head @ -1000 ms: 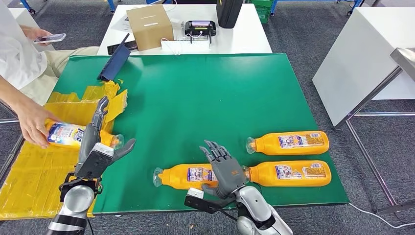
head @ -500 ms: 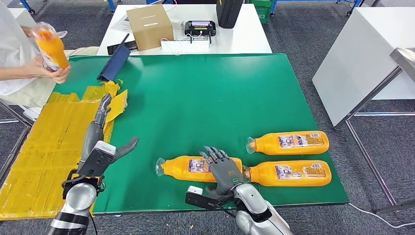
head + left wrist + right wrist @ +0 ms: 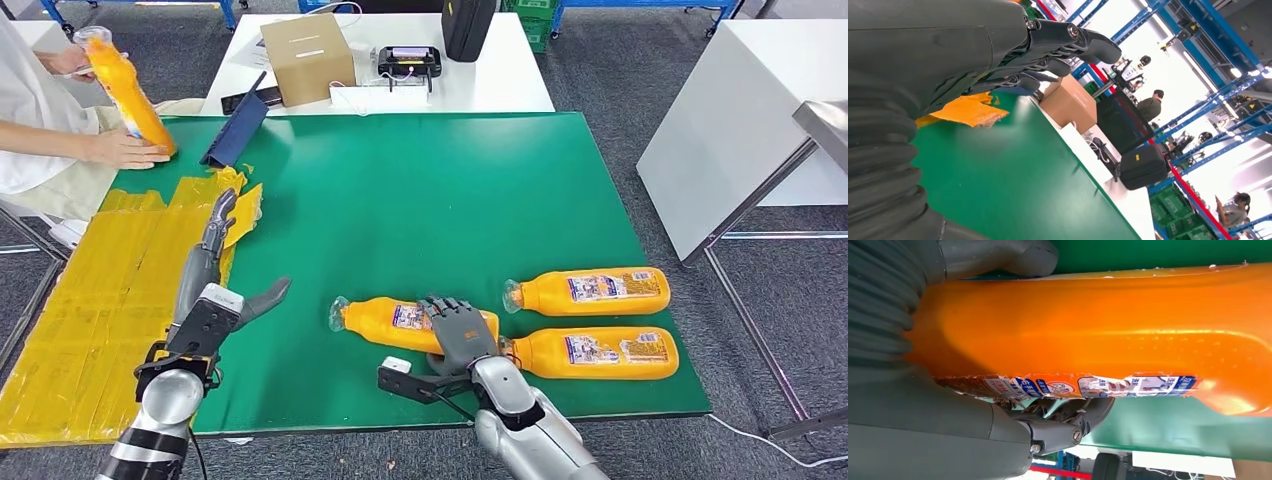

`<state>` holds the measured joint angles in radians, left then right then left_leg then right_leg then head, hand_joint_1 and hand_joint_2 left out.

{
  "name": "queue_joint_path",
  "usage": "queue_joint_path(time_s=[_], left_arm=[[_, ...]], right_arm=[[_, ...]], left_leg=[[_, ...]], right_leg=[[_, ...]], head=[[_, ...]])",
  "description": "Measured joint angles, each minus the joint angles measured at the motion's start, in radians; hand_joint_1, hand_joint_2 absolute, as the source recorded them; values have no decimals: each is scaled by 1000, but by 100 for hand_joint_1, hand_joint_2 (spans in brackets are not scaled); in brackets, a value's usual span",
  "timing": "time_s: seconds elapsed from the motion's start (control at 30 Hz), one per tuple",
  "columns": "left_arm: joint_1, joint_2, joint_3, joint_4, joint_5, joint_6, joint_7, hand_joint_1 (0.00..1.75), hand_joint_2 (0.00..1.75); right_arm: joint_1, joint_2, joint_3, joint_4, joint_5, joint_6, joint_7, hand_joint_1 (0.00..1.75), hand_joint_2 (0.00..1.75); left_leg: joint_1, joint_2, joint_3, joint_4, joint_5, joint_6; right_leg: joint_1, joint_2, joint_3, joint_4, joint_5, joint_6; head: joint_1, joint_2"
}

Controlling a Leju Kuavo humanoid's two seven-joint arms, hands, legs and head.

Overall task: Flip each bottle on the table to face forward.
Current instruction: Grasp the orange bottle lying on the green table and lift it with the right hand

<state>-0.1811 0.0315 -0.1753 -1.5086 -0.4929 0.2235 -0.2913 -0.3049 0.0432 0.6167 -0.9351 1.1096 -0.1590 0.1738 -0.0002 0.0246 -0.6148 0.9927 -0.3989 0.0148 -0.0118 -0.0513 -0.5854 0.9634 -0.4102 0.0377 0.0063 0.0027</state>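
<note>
Nearby, right hand (image 3: pixel 458 333) grips near-edge bottle (image 3: pixel 400 322).

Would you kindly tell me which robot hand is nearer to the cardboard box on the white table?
Left. The left hand lies over the green mat's left edge, below the brown cardboard box; the right hand grips an orange bottle by the near edge, farther away.

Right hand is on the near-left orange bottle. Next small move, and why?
Probably close the right hand firmly and lift the orange plastic bottle slightly off the green mat. The right wrist view shows thumb and fingers already around the bottle, which lies on its side beside two others.
</note>
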Motion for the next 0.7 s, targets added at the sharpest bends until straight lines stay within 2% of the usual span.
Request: queue_joint_path(time_s=[0.1,0.27,0.43,0.57,0.7], left_arm=[[-1,-1,-5,4,1,0,0,0,175],[-5,-2,-8,5,2,-1,0,0,175],[-9,-4,-10,11,5,-3,0,0,175],[2,-5,-13,8,10,-9,3,0,175],[29,-5,-23,-6,40,-59,5,0,175]], right_arm=[[-8,1,0,19,0,5,3,161,175],[-16,5,0,33,2,7,4,174,175],[-22,9,-2,43,-12,-15,-1,175,175],[19,19,-34,-1,-64,-180,-71,175,175],[115,31,-95,-149,-149,-350,-192,175,175]], left_leg=[[0,0,1,0,0,0],[0,0,3,0,0,0],[1,0,4,0,0,0],[1,-1,2,0,1,0],[0,-1,-5,1,3,1]], right_leg=[[0,0,1,0,1,1],[0,0,3,0,2,2],[1,0,4,0,0,0],[1,0,9,0,2,3],[1,0,8,1,5,5]], head=[[0,0],[0,0],[0,0],[0,0],[0,0]])
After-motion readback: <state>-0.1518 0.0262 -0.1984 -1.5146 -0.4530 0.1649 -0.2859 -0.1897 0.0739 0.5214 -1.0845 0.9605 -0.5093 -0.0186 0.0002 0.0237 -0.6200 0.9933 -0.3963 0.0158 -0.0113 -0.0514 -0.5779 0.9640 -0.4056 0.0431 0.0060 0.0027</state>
